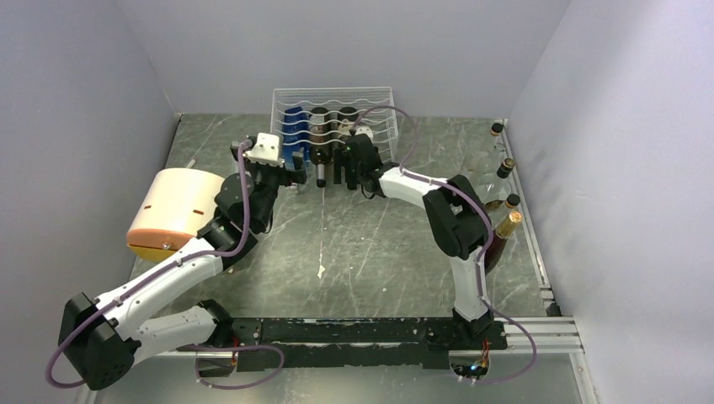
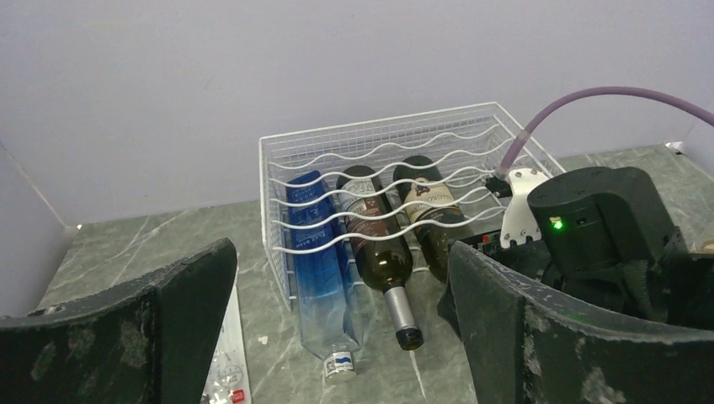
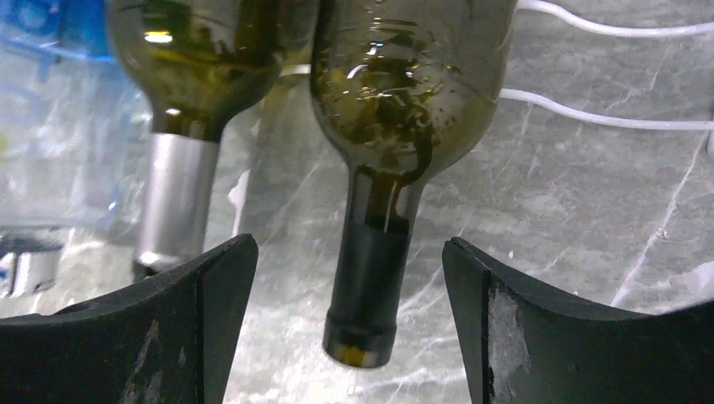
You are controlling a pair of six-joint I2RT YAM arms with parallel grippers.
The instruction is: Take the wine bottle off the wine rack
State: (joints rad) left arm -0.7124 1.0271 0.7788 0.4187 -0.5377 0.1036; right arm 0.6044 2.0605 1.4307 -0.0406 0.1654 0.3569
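Two spread jaws of the right gripper [image 3: 347, 252] straddled the bottle [image 3: 396, 109] neck without touching, apparently aligned to draw it off the rack [image 2: 276, 210].

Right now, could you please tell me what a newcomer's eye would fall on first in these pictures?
The white wine rack stands at the table's far edge, bottles lying in it. The right arm's fingers straddle the dark-capped neck of a green bottle without touching. A cream drum sits at left.
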